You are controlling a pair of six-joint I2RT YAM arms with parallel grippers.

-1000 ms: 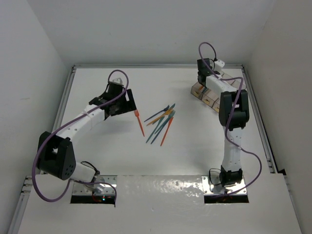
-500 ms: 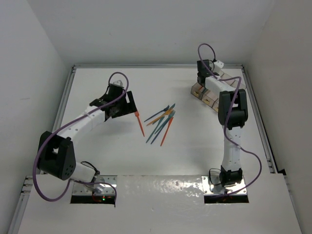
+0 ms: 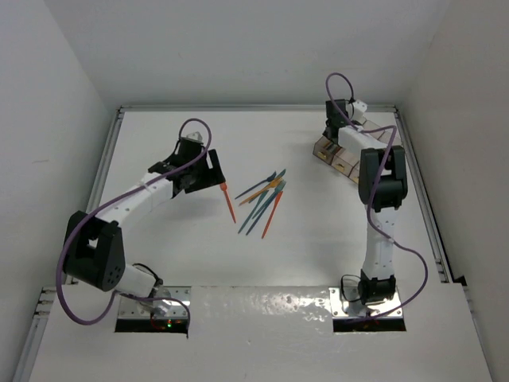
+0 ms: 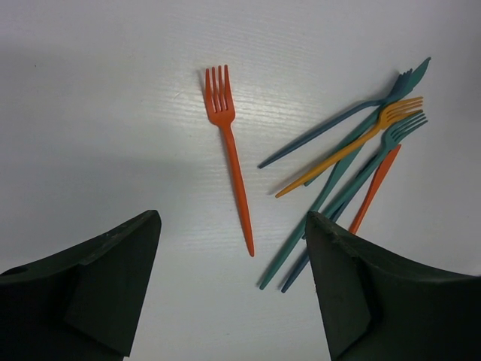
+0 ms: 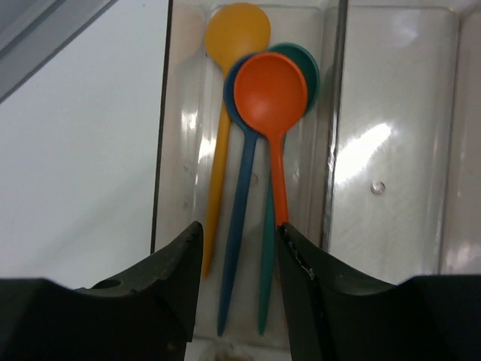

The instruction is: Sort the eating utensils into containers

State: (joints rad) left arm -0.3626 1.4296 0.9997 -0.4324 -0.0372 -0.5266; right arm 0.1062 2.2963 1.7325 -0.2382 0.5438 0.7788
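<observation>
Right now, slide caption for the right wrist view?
Right pincer open above four spoons (yellow, blue, teal, orange) lying together in one bin.

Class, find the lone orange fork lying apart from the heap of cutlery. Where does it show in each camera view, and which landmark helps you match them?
Top external: the orange fork lies left of centre, just left of the pile.
Left wrist: upper middle, tines at the top, pile to its right.
Right wrist: not in it; only spoons in a bin show.
Shared landmark: the pile, in the top and left wrist views.
</observation>
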